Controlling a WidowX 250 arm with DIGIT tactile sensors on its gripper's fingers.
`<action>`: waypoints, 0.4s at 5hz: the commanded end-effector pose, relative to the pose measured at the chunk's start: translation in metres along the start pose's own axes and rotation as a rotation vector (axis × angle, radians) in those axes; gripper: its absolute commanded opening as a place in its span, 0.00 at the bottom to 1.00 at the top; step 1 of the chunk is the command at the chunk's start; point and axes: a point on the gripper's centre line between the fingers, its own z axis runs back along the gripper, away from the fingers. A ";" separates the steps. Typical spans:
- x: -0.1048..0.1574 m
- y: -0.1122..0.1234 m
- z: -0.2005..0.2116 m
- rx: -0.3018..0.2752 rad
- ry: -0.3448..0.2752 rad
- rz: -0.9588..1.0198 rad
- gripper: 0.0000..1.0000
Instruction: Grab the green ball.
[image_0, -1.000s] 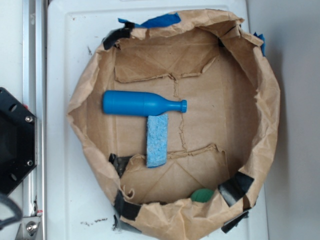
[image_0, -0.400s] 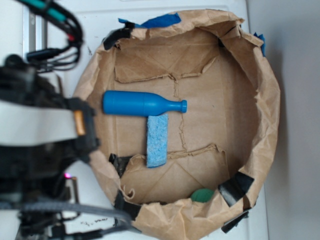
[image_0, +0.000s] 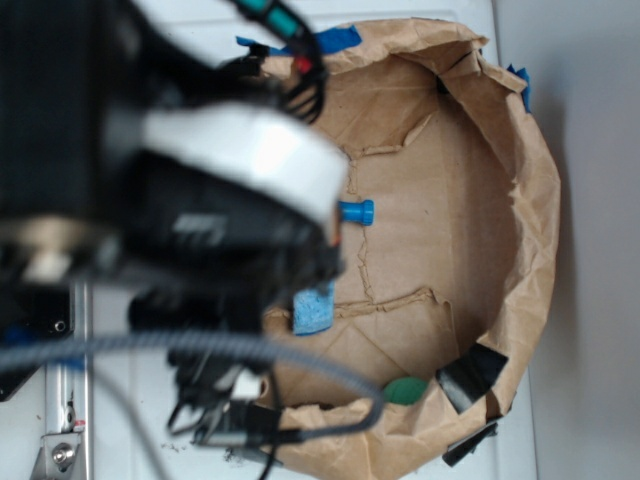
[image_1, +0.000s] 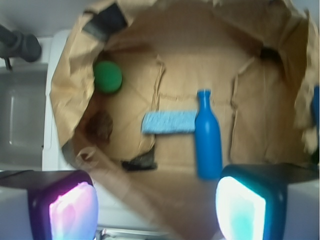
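Item: brown paper basin (image_1: 75, 100), crumpled wall, patched with black tape; taken as landmark.

Contents, wrist view:
- Green ball (image_1: 107, 76): on the basin floor, close against the wall, just beside a black tape patch at the rim. Free of every other item. In the exterior view (image_0: 404, 390), half hidden behind the basin's near wall.
- Blue bottle (image_1: 208, 137): lying flat near the middle of the basin floor, well apart from the ball.
- Light blue sponge (image_1: 168, 122): flat on the basin floor, one short end touching the bottle's side, between bottle and ball.

Tool: gripper (image_1: 157, 210), above the basin, fingers (image_1: 72, 210) spread wide with nothing between them. Well apart from the ball.

Exterior view: blurred arm (image_0: 180, 200) covering one side of the basin; only the bottle's cap and a corner of the sponge visible past it.
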 end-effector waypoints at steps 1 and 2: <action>0.041 0.024 0.003 -0.142 -0.111 -0.343 1.00; 0.049 0.012 -0.010 -0.153 -0.153 -0.541 1.00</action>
